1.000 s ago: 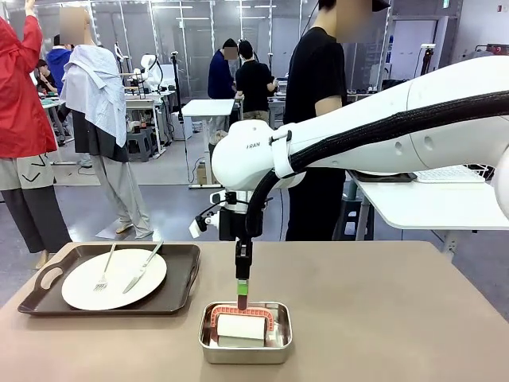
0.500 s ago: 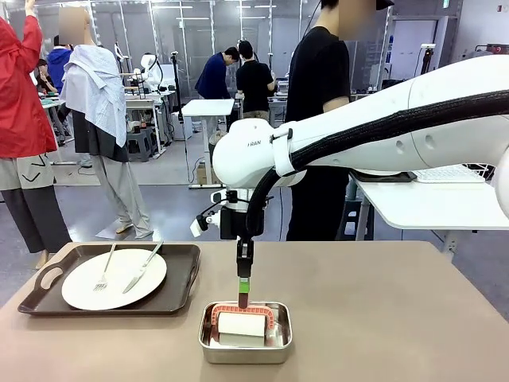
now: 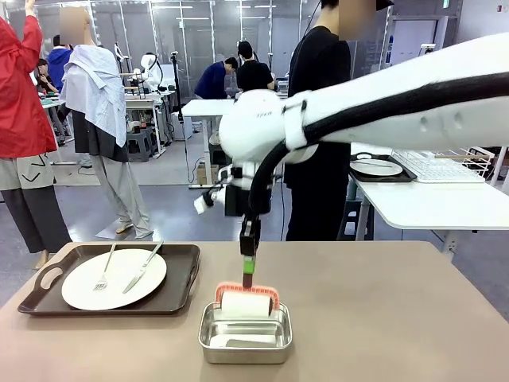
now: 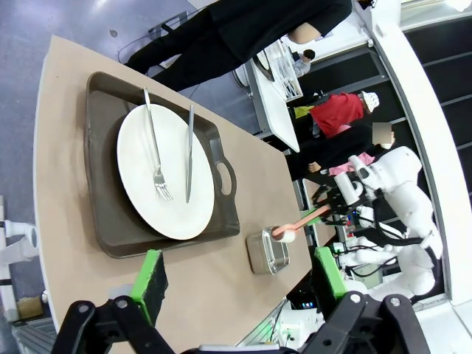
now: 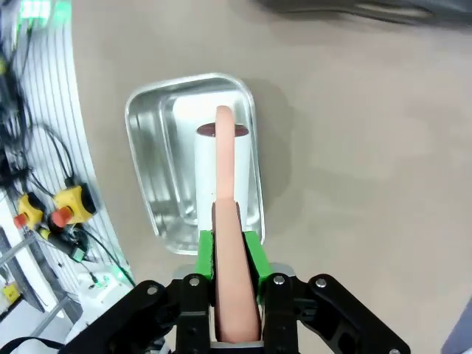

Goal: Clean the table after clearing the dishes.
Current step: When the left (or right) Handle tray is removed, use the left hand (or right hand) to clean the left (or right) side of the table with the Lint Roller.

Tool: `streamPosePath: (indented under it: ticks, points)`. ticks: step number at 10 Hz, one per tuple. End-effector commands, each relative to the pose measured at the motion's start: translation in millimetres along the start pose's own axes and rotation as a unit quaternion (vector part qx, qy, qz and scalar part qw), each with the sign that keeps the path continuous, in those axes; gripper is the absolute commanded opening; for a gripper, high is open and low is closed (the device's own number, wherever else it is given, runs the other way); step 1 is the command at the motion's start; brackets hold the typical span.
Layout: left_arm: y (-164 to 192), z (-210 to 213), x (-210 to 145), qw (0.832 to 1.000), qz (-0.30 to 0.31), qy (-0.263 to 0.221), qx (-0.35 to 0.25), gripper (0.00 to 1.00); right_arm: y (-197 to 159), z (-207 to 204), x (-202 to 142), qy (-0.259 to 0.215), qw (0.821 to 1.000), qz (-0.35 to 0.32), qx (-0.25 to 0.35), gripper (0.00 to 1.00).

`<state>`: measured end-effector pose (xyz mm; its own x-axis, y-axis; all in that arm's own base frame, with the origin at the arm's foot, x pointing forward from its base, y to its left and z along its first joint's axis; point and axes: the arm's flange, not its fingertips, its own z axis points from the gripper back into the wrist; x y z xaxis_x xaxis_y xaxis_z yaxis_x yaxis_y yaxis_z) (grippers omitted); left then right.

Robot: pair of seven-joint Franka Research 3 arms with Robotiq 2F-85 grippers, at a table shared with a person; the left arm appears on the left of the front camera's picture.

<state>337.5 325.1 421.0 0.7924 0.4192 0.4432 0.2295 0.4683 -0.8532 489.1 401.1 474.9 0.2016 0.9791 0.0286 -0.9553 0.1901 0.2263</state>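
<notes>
A plain beige-brown table (image 3: 382, 318) stands in a busy workshop, with a person in black (image 3: 318, 119) at its far side. Near the table's near edge, about midway across, sits a small steel pan (image 3: 245, 341).

Directly above the pan's far half hangs the right gripper (image 3: 248, 270), pointing straight down, its arm coming in from the right. Its jaws are clamped on the salmon-pink handle (image 5: 225, 221) of a lint roller (image 3: 246, 304). In the right wrist view the green pads (image 5: 205, 254) press both sides of the handle. The roller's white roll hangs a little above the pan's rim, over the pan and just below the fingertips.

To the left of the pan, close but apart from it, lies a dark brown tray (image 3: 183, 278) with handles. It carries a round white plate (image 3: 114, 280), on which a fork (image 3: 104, 270) and a knife (image 3: 143, 268) lie side by side.

The left gripper (image 4: 237, 258) hovers over the table on the tray's side of the pan, jaws spread wide with nothing between them. From there the tray and plate lie ahead of it, the pan and roller farther off.

Behind the pan and to the right, a white-topped table (image 3: 429, 203) bears another white plate (image 3: 375, 167) on a dark tray.
</notes>
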Motion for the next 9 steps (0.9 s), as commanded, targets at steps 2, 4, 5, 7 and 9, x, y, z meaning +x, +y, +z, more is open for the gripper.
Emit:
streamPosePath:
  ticks: [2, 4, 5, 7, 9]
  points:
    - [-0.8, 2.4, -1.5, 1.000, -0.007, 0.000, -0.005, 1.00, 11.6, 32.9, -69.3, -0.103, 0.973, -0.205, -0.021, 0.06]
    - [-0.8, 2.4, -1.5, 1.000, -0.007, 0.000, -0.005, 1.00, -7.2, 23.9, -125.6, -0.177, 0.922, -0.344, -0.017, 0.06]
    - [-0.8, 2.4, -1.5, 1.000, -0.007, 0.000, -0.005, 1.00, -18.2, 18.1, -150.8, -0.196, 0.877, -0.439, -0.019, 0.06]
    - [-0.8, 2.4, -1.5, 1.000, -0.007, 0.000, -0.005, 1.00, -28.7, 5.2, -172.7, -0.228, 0.834, -0.503, 0.004, 0.06]
    - [-0.8, 2.4, -1.5, 1.000, -0.007, 0.000, -0.005, 1.00, -25.7, 1.8, -162.4, -0.142, 0.923, -0.355, -0.044, 0.06]
